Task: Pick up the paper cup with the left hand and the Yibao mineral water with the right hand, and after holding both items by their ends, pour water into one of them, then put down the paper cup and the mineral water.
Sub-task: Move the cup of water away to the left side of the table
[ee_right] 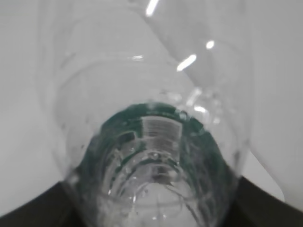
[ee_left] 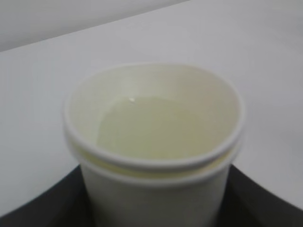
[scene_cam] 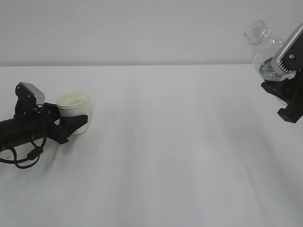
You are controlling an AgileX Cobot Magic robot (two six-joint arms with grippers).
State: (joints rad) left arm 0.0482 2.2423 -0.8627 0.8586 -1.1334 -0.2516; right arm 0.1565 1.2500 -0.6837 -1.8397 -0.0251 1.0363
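The white paper cup (scene_cam: 73,106) stands upright on the table at the left, with a little water showing in its cream inside (ee_left: 156,137). My left gripper (scene_cam: 78,124) lies low along the table, and its black fingers (ee_left: 42,208) press both sides of the cup's lower wall with no gap showing. At the far right, the clear Yibao mineral water bottle (scene_cam: 262,47) hangs well above the table, its capless neck pointing up and slightly left. My right gripper (scene_cam: 279,80) is shut on its lower body. In the right wrist view, the green label band (ee_right: 156,142) shows through the plastic.
The white table (scene_cam: 170,156) stretches bare between the two arms and towards the front. A pale wall (scene_cam: 142,28) rises behind its far edge. The left arm's black cable (scene_cam: 23,158) loops onto the table at the far left.
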